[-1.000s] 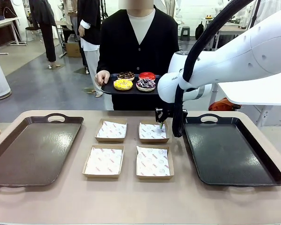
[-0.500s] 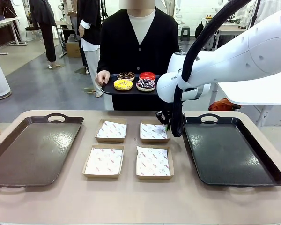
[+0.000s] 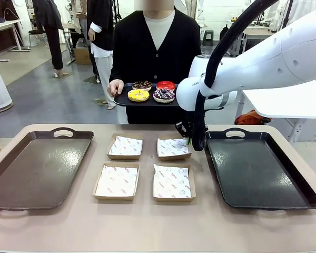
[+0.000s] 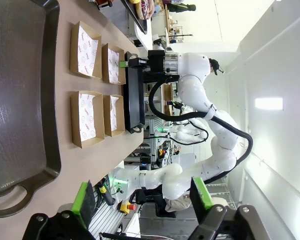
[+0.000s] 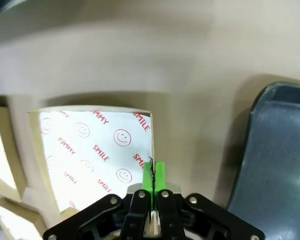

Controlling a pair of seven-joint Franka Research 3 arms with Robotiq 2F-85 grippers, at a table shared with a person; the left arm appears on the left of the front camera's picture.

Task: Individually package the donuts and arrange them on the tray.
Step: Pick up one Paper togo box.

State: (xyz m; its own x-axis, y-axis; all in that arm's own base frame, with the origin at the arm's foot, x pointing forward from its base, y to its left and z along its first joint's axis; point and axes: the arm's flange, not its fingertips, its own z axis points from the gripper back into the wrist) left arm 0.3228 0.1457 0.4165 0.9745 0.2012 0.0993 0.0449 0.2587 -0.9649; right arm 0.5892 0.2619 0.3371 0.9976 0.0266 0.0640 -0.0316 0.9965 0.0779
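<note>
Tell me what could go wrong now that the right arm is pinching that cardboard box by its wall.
1. The right jaws are shut on just the thin side wall of the far right box, so it may tilt, bend or slip when moved.
2. Its paper liner could slide out.
3. The near right box sits close and could get knocked.

Setting logged as a robotics lab in a large open hall. At the beige table a white robot arm is mounted, a black cable loom slung along it. A yellow box with a red stop button is seen off the table's edge. Beyond the far edge, grey floor, further work tables and a standing person are noted. White walls and a lit ceiling panel are recorded
</note>
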